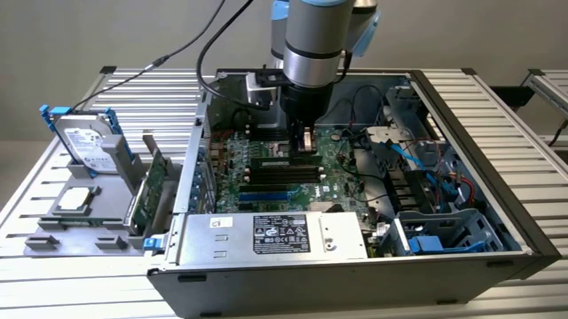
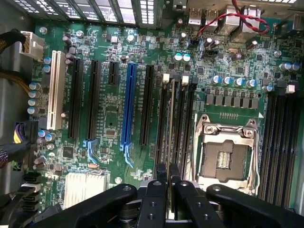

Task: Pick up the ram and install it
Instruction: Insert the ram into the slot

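Observation:
The ram (image 2: 171, 118) shows edge-on in the wrist view as a thin stick running out from between my fingers. My gripper (image 2: 168, 172) is shut on it, and it is lined up along the black memory slots (image 2: 183, 123) beside the CPU socket. In the exterior view the gripper (image 1: 304, 151) reaches down inside the open computer case (image 1: 461, 133), with the dark ram (image 1: 282, 161) just above the row of memory slots (image 1: 284, 176) on the motherboard. I cannot tell whether the stick is touching a slot.
A hard drive (image 1: 89, 143) and a green expansion card (image 1: 153, 183) stand in a grey holder at the exterior view's left, outside the case. The power supply (image 1: 275, 236) fills the case's near side. Cables (image 1: 417, 166) and a drive cage (image 1: 443, 232) crowd the right.

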